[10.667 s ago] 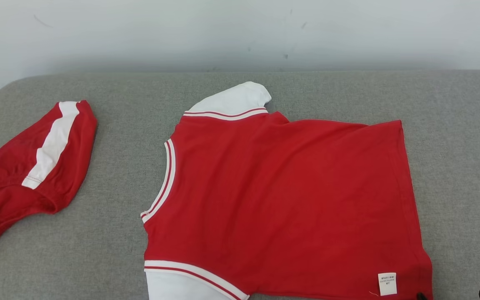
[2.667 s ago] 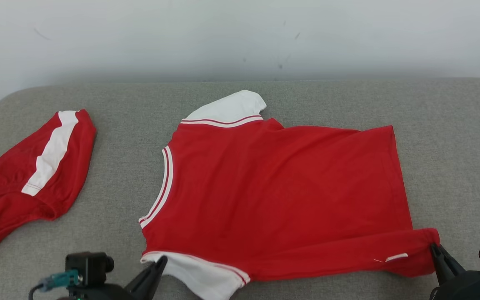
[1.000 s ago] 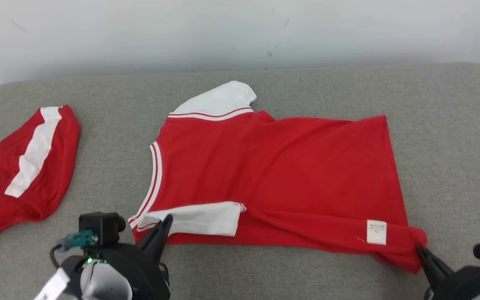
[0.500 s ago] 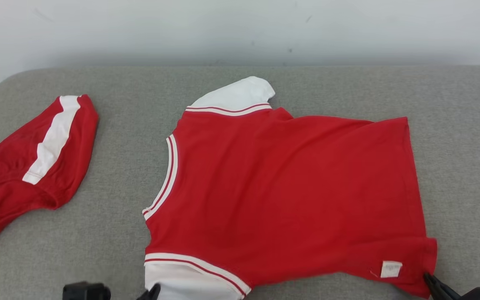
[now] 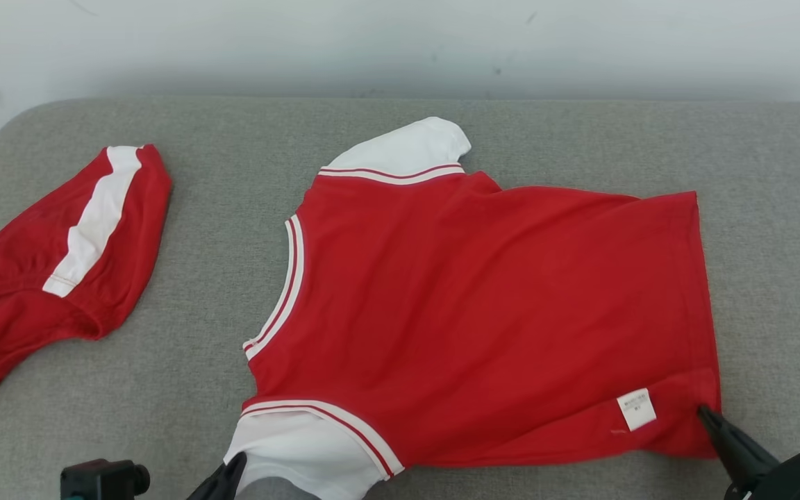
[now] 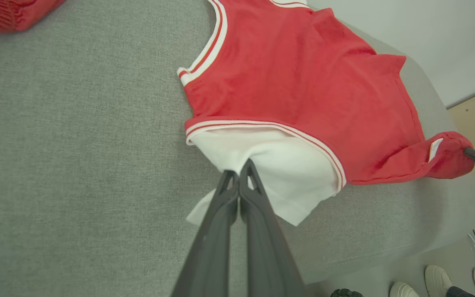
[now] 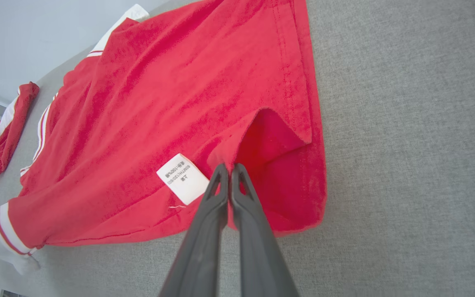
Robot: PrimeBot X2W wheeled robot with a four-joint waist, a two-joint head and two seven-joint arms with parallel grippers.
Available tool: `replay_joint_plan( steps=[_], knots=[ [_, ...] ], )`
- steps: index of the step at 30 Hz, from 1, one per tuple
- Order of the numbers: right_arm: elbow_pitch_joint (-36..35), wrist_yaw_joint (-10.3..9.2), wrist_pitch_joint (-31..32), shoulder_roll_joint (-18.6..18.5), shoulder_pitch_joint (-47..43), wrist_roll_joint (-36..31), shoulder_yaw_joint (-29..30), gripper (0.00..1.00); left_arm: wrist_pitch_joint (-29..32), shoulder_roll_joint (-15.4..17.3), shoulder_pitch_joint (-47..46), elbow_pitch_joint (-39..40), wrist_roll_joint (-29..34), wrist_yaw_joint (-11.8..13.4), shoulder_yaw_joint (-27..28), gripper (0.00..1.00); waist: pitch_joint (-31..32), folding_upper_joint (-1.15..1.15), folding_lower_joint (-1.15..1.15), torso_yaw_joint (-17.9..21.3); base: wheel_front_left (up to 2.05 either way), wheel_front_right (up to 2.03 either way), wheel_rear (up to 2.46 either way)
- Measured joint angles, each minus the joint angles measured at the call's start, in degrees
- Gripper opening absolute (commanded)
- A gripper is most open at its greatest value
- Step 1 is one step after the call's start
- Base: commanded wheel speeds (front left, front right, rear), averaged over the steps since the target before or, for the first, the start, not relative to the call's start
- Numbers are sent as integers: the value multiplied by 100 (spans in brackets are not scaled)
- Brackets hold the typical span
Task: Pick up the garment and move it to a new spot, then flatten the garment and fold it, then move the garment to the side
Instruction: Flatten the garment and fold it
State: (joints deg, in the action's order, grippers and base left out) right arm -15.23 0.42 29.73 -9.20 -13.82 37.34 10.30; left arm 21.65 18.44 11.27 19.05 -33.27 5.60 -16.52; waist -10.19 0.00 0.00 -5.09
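The garment (image 5: 483, 312) is a red shirt with white sleeves, spread on the grey cushion (image 5: 580, 139) with its neck to the left. My left gripper (image 5: 230, 472) is shut on the near white sleeve (image 6: 278, 165), its fingertips (image 6: 239, 173) pinching the cloth from the near side. At the near right corner my right gripper (image 5: 704, 411) is shut on the red hem, right beside the white label (image 7: 183, 178). In the right wrist view that gripper (image 7: 229, 167) holds a raised fold of the hem. The left wrist view shows this corner bunched around the right gripper (image 6: 468, 152).
A second red piece with a white stripe (image 5: 60, 257) lies crumpled at the cushion's left end. A pale wall (image 5: 400, 42) stands behind. The cushion's rounded near edge (image 6: 386, 255) drops to the floor, where a white shoe (image 6: 433, 278) shows.
A second ago the near edge, with sleeve and label corner, lay drawn in over the red body. Now it is stretched back toward the near side. The head camera has shifted too.
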Motion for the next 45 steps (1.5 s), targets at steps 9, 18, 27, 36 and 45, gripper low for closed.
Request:
replay_joint_plan(
  steps=[9, 18, 27, 36, 45],
  knots=[
    [-536, 59, -104, -16, -21, 203, 313, 0, 53, -73, -360, 267, -33, 43, 3, 0, 3, 1, 0, 139, 0, 0, 0],
    [-805, 4, -202, -7, -52, 248, 482, 0, 105, -212, -790, 178, 109, 52, 64, 0, -62, 0, 0, 243, 0, 0, 0],
    [-722, -162, -253, 48, 475, 247, 446, 0, 222, -363, -1634, -346, 327, 94, -42, 0, -223, 1, 0, 302, 0, 0, 0],
    [-377, -252, -250, 65, 1018, 224, 260, 0, 302, -525, -2416, -1061, 468, 94, -141, 0, -370, 1, 1, 286, 0, 0, 0],
    [104, -302, -202, 74, 1333, 175, 79, 0, 243, -687, -2986, -1705, 630, 36, -293, 0, -458, 1, 1, 288, 0, 0, 0]
  ],
)
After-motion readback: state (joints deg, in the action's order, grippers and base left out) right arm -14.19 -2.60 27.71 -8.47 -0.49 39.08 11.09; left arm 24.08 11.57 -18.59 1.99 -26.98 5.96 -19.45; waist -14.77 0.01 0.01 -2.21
